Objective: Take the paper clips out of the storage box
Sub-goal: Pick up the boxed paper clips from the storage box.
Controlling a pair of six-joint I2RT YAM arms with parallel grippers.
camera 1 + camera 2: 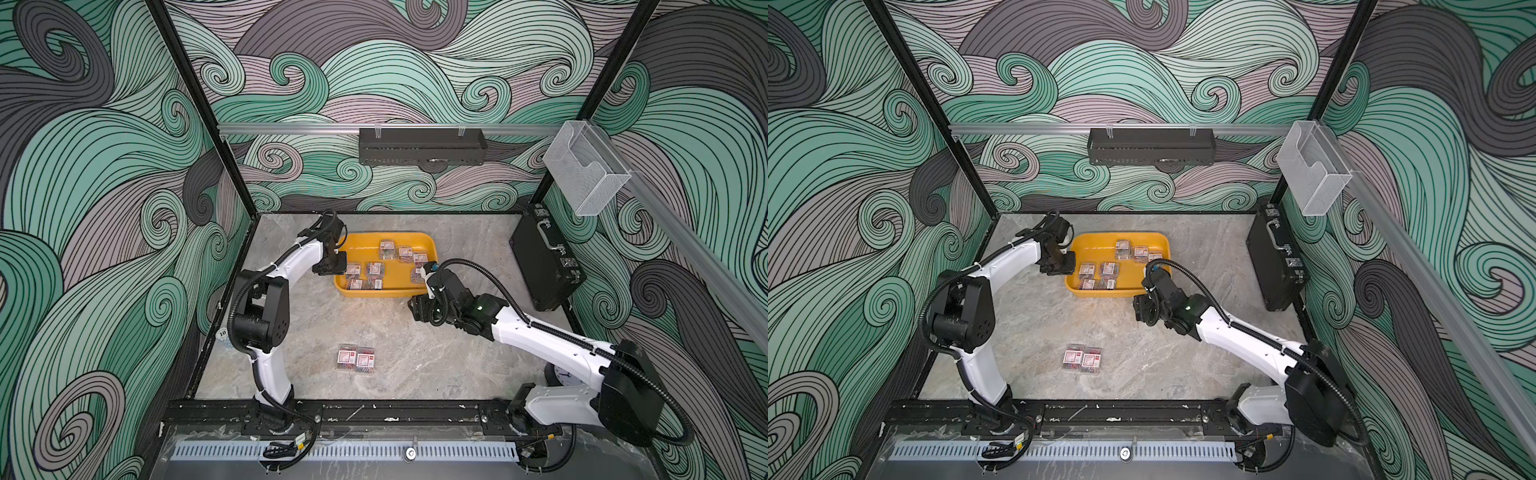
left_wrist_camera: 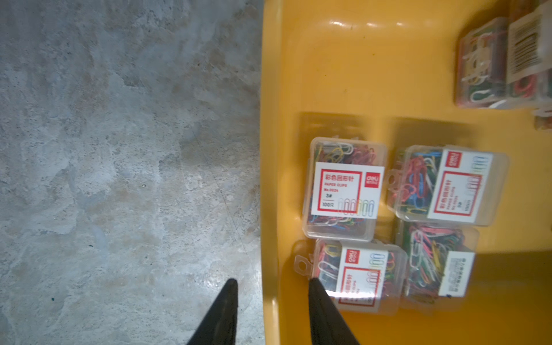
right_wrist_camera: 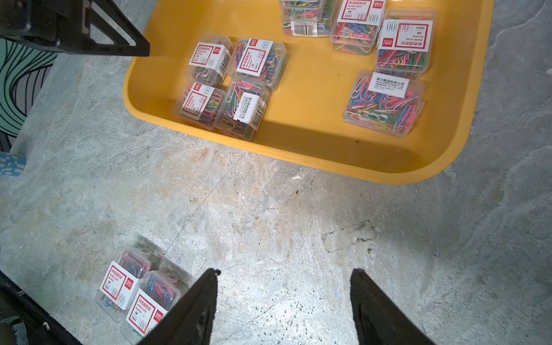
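Progress on emptying the storage box (image 1: 361, 249): early stage.

Top views. In both, the yellow storage box sits at centre frame on the bench (image 1: 415, 365), with about nine packs of paper clips (image 1: 375, 269) inside. Two packs (image 1: 356, 359) lie side by side, touching, on the bench at lower middle, well apart from the storage box (image 1: 1092, 249). The left gripper (image 1: 334, 265) hangs at the storage box's left rim. The right gripper (image 1: 417, 309) hangs just below its lower right corner, over bare bench.

Left wrist view. The fingers (image 2: 227, 307) are apart and empty and straddle the rim (image 2: 270, 149). One is over the bench and the other is inside, at the corner of a pack (image 2: 358, 277); contact cannot be told.

Right wrist view. The fingers (image 3: 203, 298) are apart with nothing between them, over bare bench. The two removed packs (image 3: 134, 292) lie at lower left. The storage box (image 3: 298, 143) spans the top of the frame, and nine packs can be counted in it.

Judgement: roughly a fifth of the task is done and nine packs are left to lift out. The left gripper appears to be lining up on the nearest one.
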